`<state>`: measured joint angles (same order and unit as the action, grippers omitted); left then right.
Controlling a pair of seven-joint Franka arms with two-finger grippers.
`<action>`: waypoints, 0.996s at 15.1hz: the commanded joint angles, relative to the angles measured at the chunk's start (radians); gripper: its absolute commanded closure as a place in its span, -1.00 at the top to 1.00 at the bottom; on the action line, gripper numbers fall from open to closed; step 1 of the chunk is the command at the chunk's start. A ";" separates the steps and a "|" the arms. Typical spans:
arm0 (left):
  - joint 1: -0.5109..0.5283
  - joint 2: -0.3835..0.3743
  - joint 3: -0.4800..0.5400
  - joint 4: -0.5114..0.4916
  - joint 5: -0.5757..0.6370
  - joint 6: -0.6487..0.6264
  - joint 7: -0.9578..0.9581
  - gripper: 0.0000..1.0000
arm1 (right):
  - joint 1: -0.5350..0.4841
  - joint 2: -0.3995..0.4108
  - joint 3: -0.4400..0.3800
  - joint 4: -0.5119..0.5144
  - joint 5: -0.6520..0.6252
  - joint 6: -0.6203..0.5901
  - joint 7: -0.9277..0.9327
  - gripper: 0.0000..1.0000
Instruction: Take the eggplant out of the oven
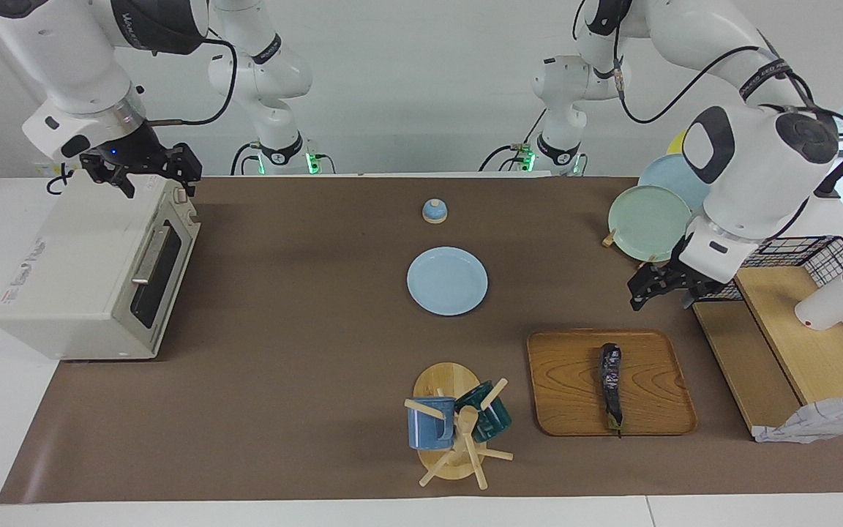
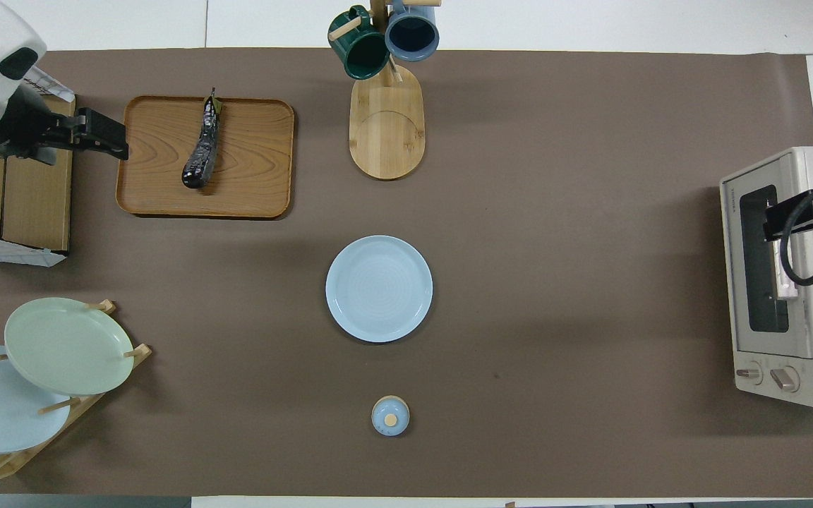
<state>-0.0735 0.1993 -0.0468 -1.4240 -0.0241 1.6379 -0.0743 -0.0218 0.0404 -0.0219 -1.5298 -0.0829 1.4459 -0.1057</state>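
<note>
The cream, boxy oven (image 1: 92, 271), door shut, is sitting at the right arm's end; the right gripper (image 1: 145, 170) is hovering over its top, jaws wide. The left gripper (image 1: 657, 288), spread and empty, is hanging near the wooden tray (image 1: 568, 380), where the eggplant (image 1: 610, 384) is lying, farther out: glossy, slender, probably light and slippery, best pinched mid-length.
</note>
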 commanded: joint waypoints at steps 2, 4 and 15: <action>-0.012 -0.145 0.005 -0.131 0.019 -0.052 0.031 1.00 | -0.036 -0.008 0.000 -0.018 0.049 0.011 0.012 1.00; -0.017 -0.207 0.004 -0.200 0.019 -0.070 0.027 1.00 | -0.038 -0.013 0.002 -0.018 0.072 0.013 0.014 1.00; -0.005 -0.259 0.004 -0.236 0.019 -0.115 0.021 1.00 | -0.032 -0.023 0.011 -0.021 0.074 0.011 0.014 1.00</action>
<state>-0.0759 -0.0480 -0.0490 -1.6705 -0.0237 1.5534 -0.0576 -0.0491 0.0329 -0.0149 -1.5325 -0.0319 1.4466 -0.1056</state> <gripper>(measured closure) 0.000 0.000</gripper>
